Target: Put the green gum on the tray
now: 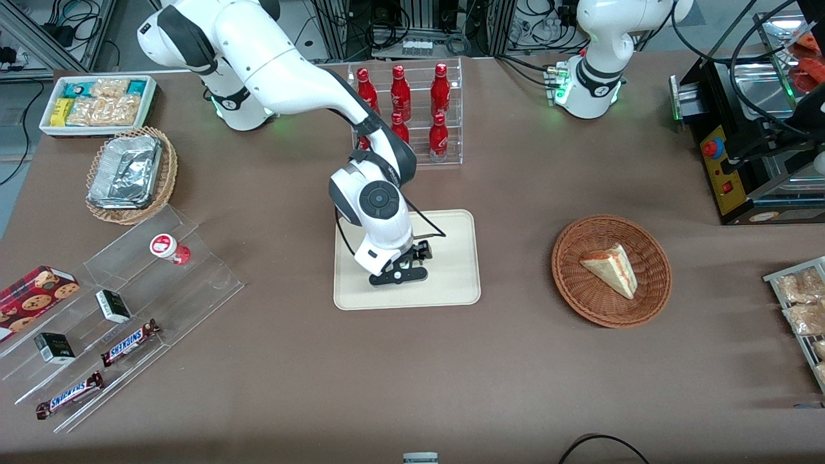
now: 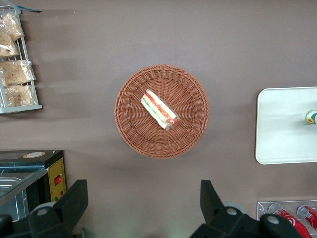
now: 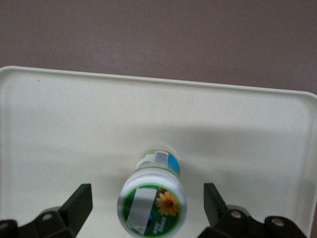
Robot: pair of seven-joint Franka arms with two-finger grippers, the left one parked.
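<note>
**A:** Front view first: can you even spot the green gum? All I get is the gripper (image 1: pixel 412 264) low over the tray (image 1: pixel 451 283), and the wrist blocks whatever's under it.

**B:** Nope, hidden there. The left wrist view only catches a sliver of the green gum (image 2: pixel 311 117) at the frame edge, sitting on the tray (image 2: pixel 282 139), cut off.

**A:** Right wrist view?

**B:** Way clearer. The green gum (image 3: pixel 152 201) stands upright on the tray (image 3: pixel 74 129), long axis vertical, its flower-printed lid facing the camera. Gripper (image 3: pixel 148 206) is spread wide, one finger (image 3: pixel 79 203) each side, both clear of the bottle. The lid's lower edge is cropped.
</note>
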